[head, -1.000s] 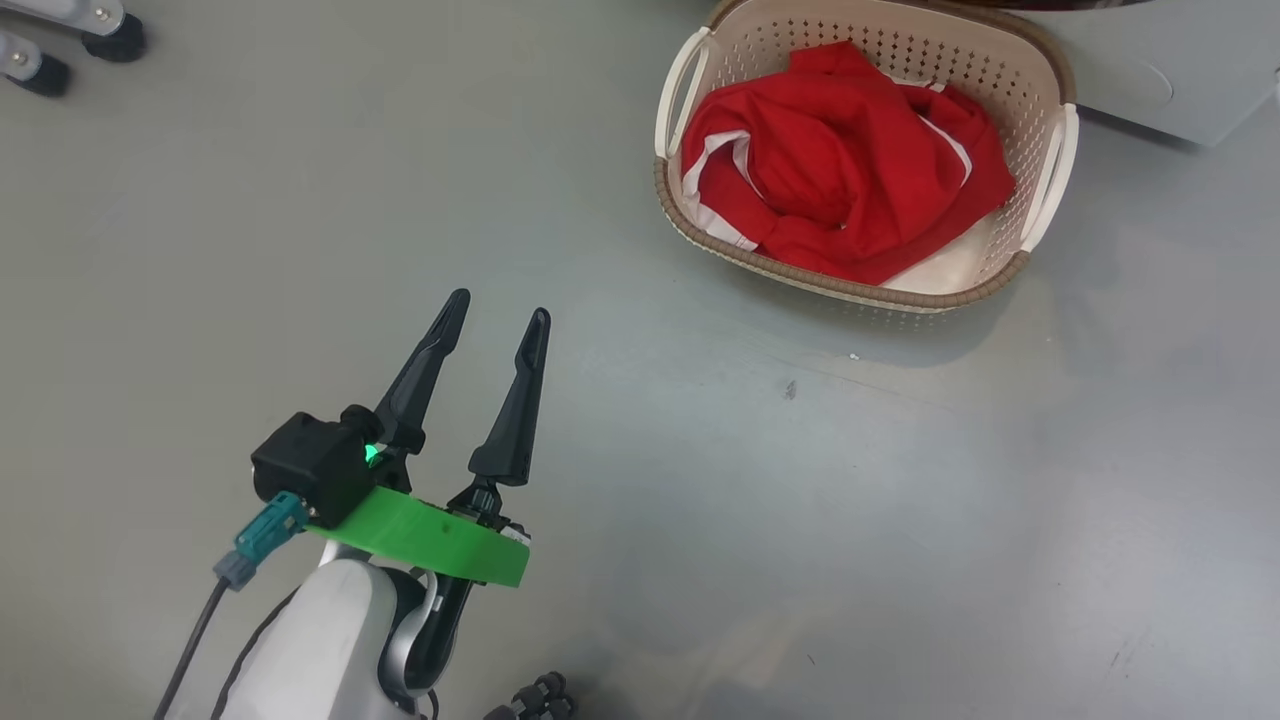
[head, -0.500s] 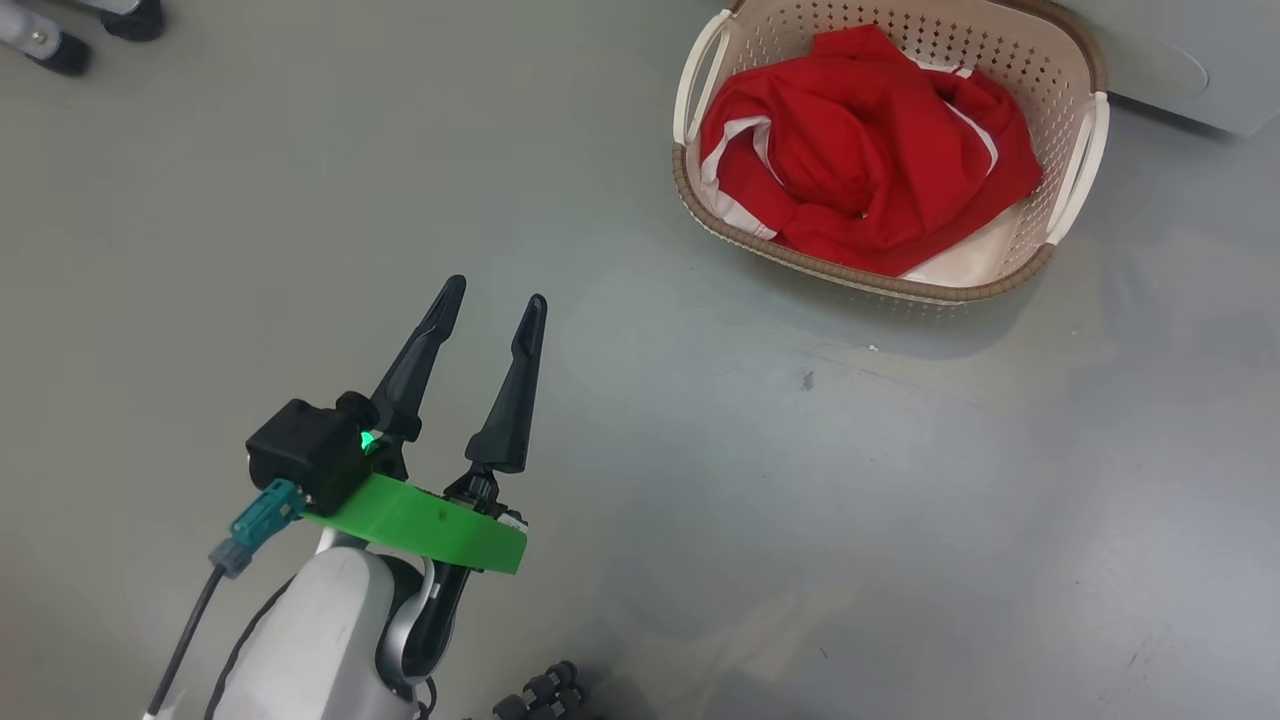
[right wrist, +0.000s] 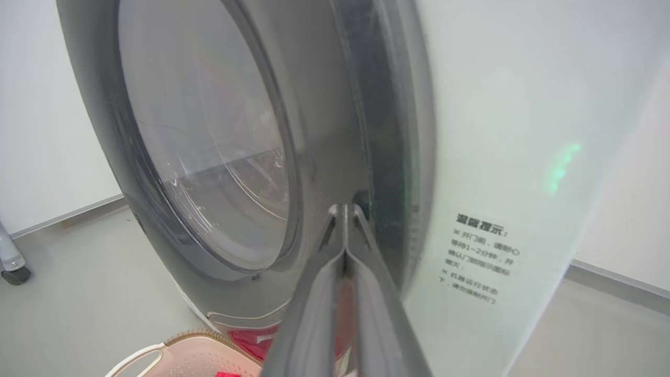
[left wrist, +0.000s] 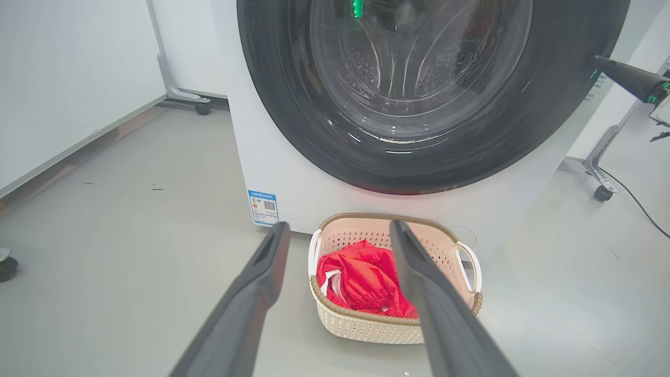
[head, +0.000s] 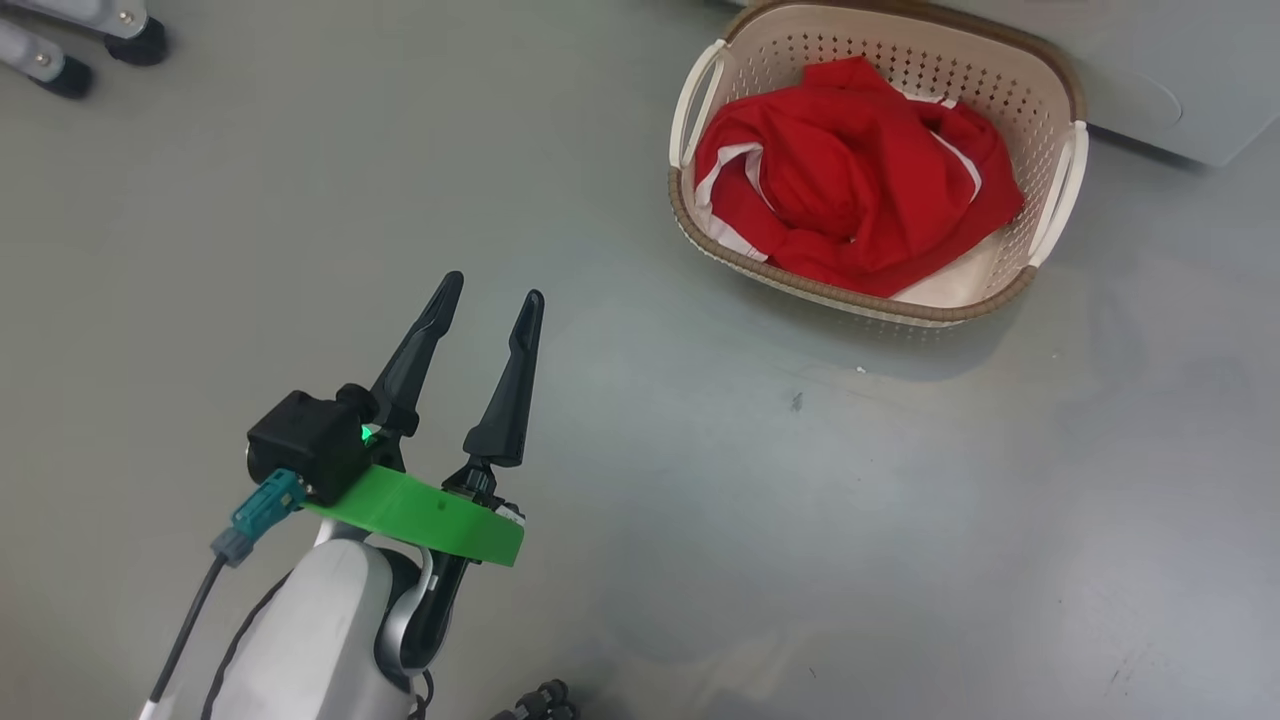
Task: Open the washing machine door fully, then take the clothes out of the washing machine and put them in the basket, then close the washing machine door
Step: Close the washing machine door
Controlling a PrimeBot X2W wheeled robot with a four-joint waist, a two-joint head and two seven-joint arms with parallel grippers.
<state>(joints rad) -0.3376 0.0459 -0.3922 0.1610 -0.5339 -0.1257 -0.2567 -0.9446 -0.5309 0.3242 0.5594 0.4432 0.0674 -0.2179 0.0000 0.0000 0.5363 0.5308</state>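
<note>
The cream basket stands on the grey floor in front of the white washing machine, and the red clothes lie bunched inside it. My left gripper hangs open and empty well back from the basket. In the left wrist view its fingertips frame the basket and clothes below the black-rimmed washing machine door. The door lies close against the machine's front. My right gripper is shut, its tips at the door's right rim edge.
Wheeled stand legs sit at the far left and beside the washer, with another caster and a cable on the right. A white wall panel runs along the left. A warning sticker is on the washer front.
The head camera has shifted a little, so the basket sits slightly differently in the picture. My left gripper stays open in about the same place.
</note>
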